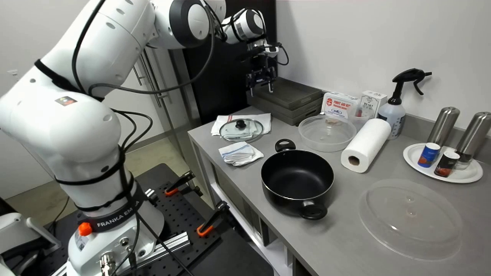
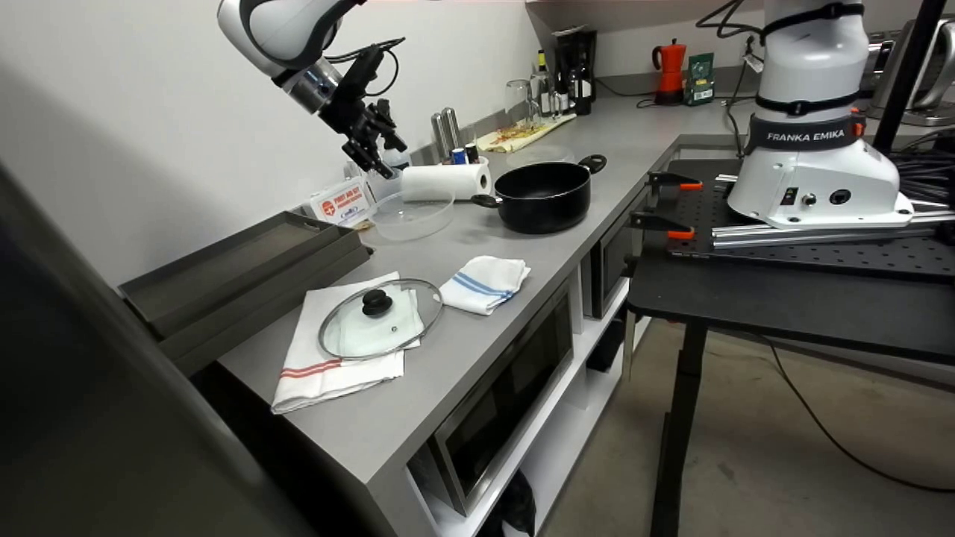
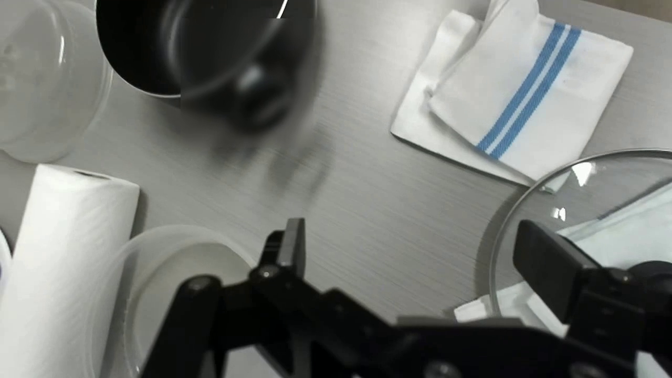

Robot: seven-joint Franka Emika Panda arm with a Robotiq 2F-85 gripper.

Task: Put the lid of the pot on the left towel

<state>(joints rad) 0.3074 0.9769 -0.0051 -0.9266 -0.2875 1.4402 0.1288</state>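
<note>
Stacked grey trays (image 1: 289,101) stand at the wall-side end corner of the counter (image 1: 337,237). Along its wall edge come a first-aid box (image 1: 339,104), a white box (image 1: 374,101), a spray bottle (image 1: 393,110) and a white plate (image 1: 472,172) bearing small canisters (image 1: 429,155). Just off that edge a paper-towel roll (image 1: 366,145) lies beside a clear bowl (image 1: 328,134). A clear plastic disc (image 1: 410,220) rests well apart from the corner, a blue-striped cloth (image 2: 485,286) near the front edge.
</note>
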